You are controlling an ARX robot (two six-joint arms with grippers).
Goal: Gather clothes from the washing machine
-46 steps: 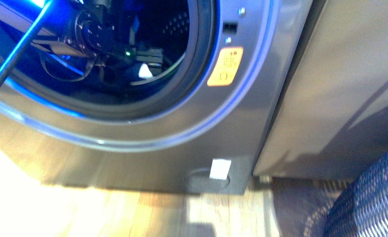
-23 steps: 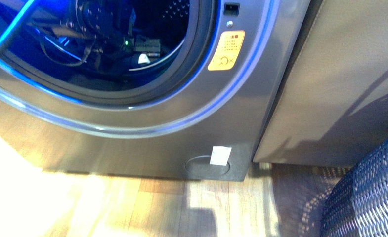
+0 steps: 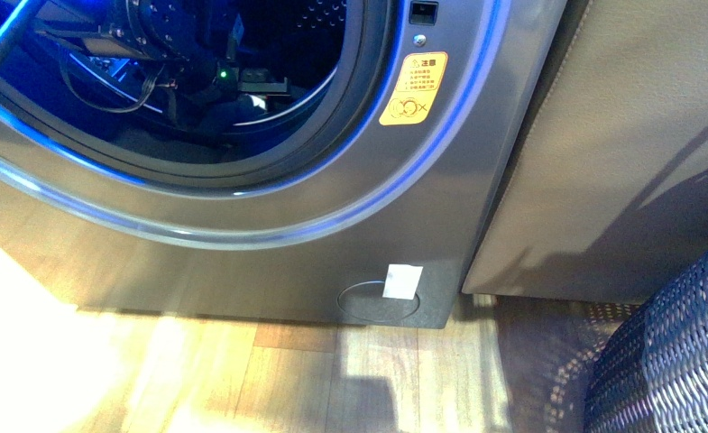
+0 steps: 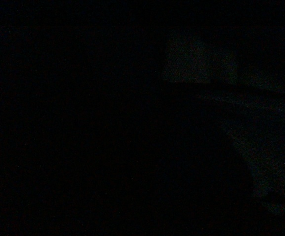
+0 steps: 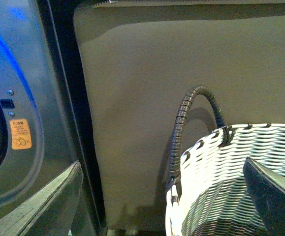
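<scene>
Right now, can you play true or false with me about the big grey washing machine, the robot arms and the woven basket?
1. The orange sticker sits on the grey metal washing machine, beside its round door opening. True.
2. The white woven basket is inside the washing machine. False: it stands outside, by the beige sofa.
3. The left arm reaches into the perforated steel drum. True.
4. The right gripper grips blue clothes. False: its jaws stand wide apart, empty.
5. The left wrist view shows the clothes clearly. False: it is dark.
</scene>
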